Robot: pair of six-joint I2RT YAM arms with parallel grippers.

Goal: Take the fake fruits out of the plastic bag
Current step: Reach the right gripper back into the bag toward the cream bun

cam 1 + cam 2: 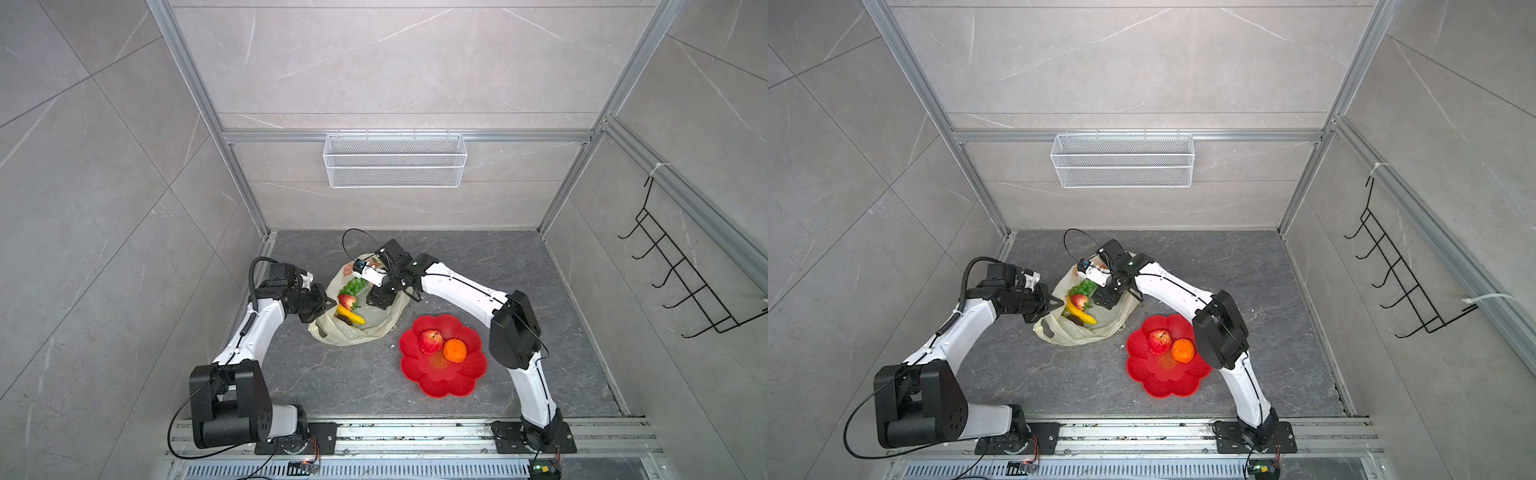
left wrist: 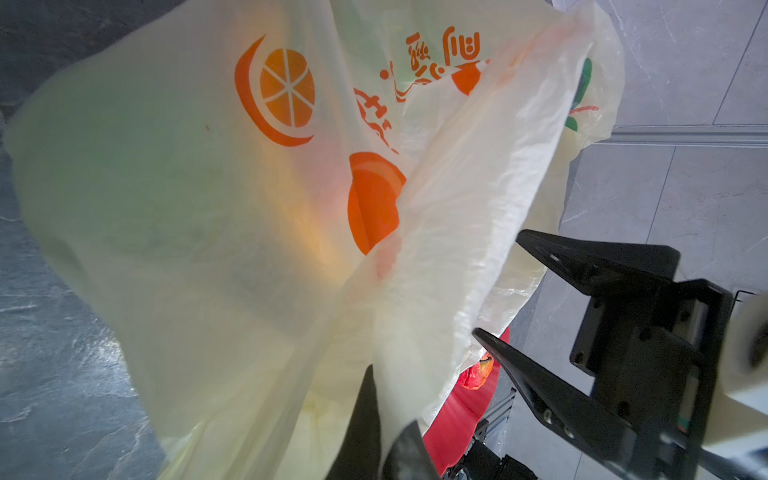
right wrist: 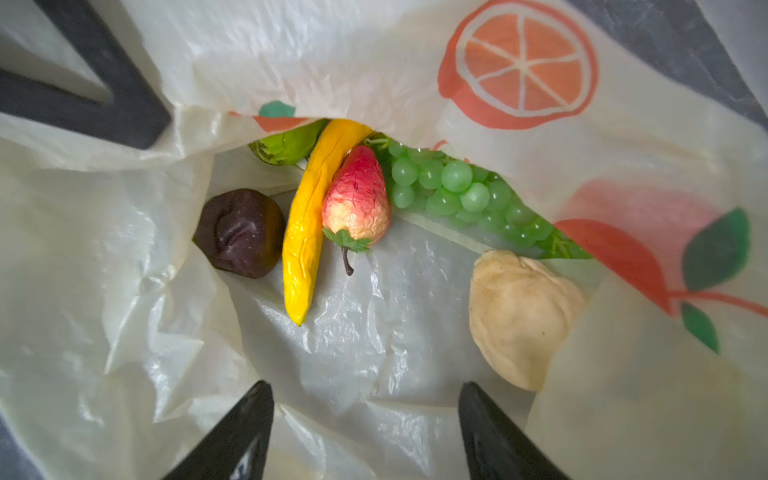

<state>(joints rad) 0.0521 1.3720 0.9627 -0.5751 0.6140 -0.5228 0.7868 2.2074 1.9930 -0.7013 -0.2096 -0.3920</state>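
Note:
The pale-yellow plastic bag (image 1: 353,332) (image 1: 1073,334) lies on the dark floor with its mouth held up. My left gripper (image 1: 329,304) (image 2: 386,415) is shut on the bag's left rim. My right gripper (image 1: 377,300) (image 3: 365,390) stands open inside the mouth, holding nothing. Below it in the bag (image 3: 104,291) lie a yellow banana (image 3: 307,220), a strawberry (image 3: 357,203), green grapes (image 3: 457,187), a dark brown fruit (image 3: 241,232), a cream fruit (image 3: 519,316) and a green bumpy fruit (image 3: 286,145). A red apple (image 1: 431,340) and an orange (image 1: 454,350) rest on the red plate (image 1: 457,384).
A white mesh basket (image 1: 395,160) hangs on the back wall. A black hook rack (image 1: 681,266) is fixed to the right wall. Aluminium posts frame the cell, and a rail (image 1: 415,432) with both arm bases runs along the front edge.

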